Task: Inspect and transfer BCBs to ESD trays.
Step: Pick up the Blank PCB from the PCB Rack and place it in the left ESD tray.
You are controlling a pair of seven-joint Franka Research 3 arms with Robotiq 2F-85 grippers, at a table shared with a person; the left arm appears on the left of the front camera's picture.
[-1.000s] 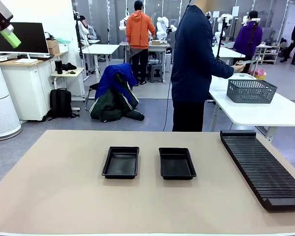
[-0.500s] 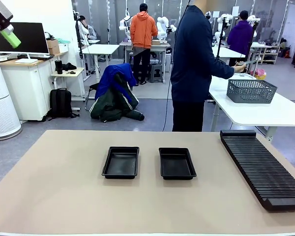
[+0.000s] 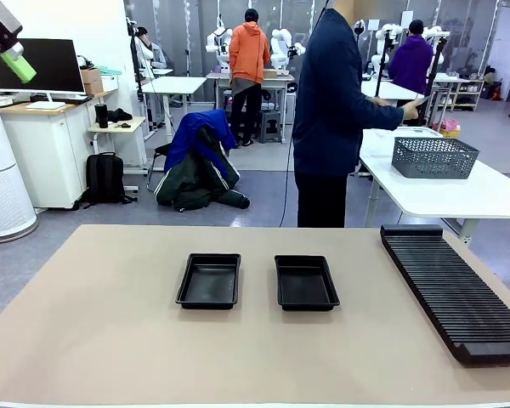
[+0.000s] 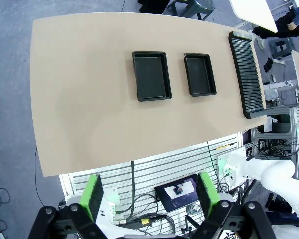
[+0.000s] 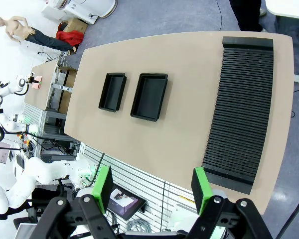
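Front view gives me the layout, and I place everything off the long black ribbed rack (image 3: 449,287) on the tan table (image 3: 93,340). The two ESD trays lie side by side off its long side. The nearer tray (image 3: 306,285) is well apart from the rack, and the farther tray (image 3: 209,282) is just past that one. Both are shallow black plastic with raised, flared rims, and both hold nothing.

Beyond the rack's far end, the person's hand (image 3: 410,110) is raised above a grey wire mesh basket (image 3: 433,158). It pinches something thin and pale that I take for a BCB (image 3: 420,102), though it is too small to be sure. I judge such a board to be light, stiff and flat, with a face that marks easily. I'd take it by two opposite edges, keep the pads off the face, and lower it level inside a rim.

In the left wrist view the left gripper (image 4: 151,195) has its green pads (image 4: 93,196) wide apart with nothing between them. In the right wrist view the right gripper (image 5: 151,189) also stands parted and empty, high above the rack.
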